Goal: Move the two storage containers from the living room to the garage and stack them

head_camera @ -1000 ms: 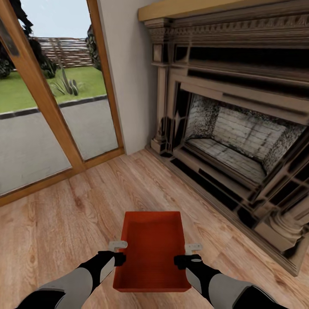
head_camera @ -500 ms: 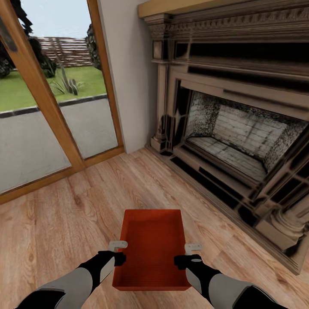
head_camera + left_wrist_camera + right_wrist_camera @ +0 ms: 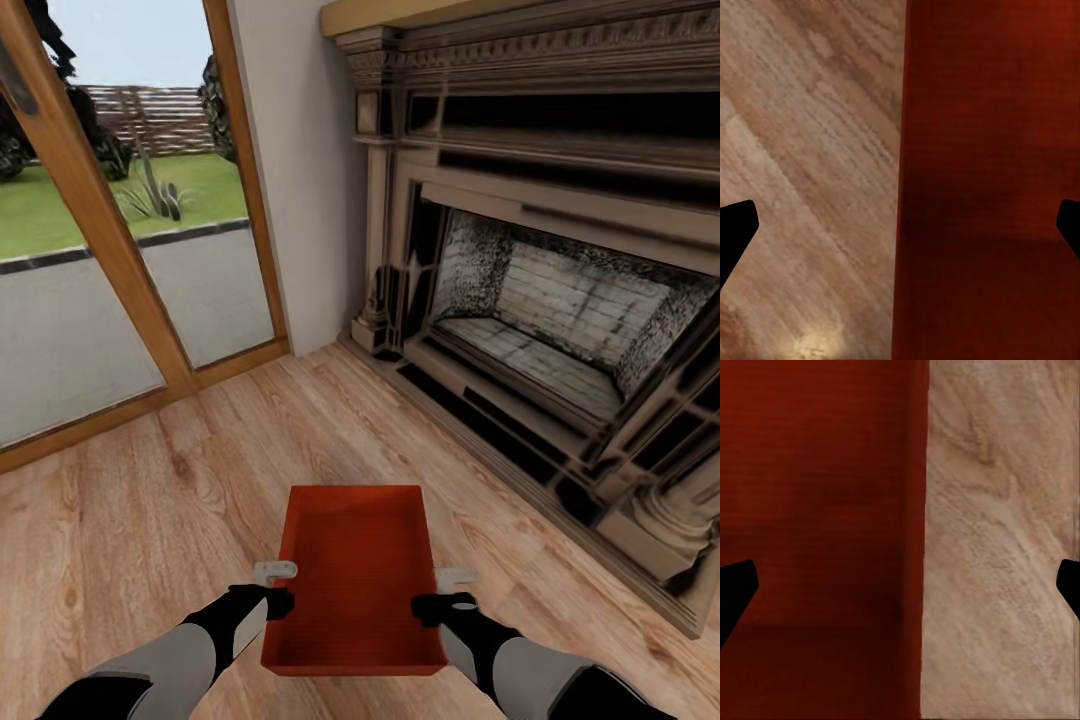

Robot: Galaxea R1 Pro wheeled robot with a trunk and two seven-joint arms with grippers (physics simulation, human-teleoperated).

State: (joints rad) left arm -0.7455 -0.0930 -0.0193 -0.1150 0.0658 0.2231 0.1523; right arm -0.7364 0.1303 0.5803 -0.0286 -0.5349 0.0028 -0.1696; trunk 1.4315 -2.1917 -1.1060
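between the two grippers, over the wood plank floor (image 3: pixel 150 500) of the living room: one storage container (image 3: pixel 352 585), orange-red, topless, low straight walls, finely ribbed base, long axis running away from the robot. whether it rests on the planks or hangs just above them cannot be told.

left gripper (image 3: pixel 277 590): at the container's left long wall, near its nearer half; fingers spread wide, one tip over the bin's inside (image 3: pixel 1069 225), the other over the planks (image 3: pixel 735 225), so the wall stands between them with clear gaps on both sides; nothing clamped.

right gripper (image 3: pixel 446 592): at the opposite long wall, level with the left one; fingers likewise wide apart, one over the ribbed base (image 3: pixel 735 589), one over the floor (image 3: pixel 1069 585), straddling the wall without touching it as far as can be seen.

beyond the grippers, ahead and to the right: dark carved fireplace (image 3: pixel 540 300) with pale brick firebox. ahead and to the left: glass door (image 3: pixel 110 230) in a wood frame, lawn and paving outside. between them, a beige wall (image 3: pixel 305 180).
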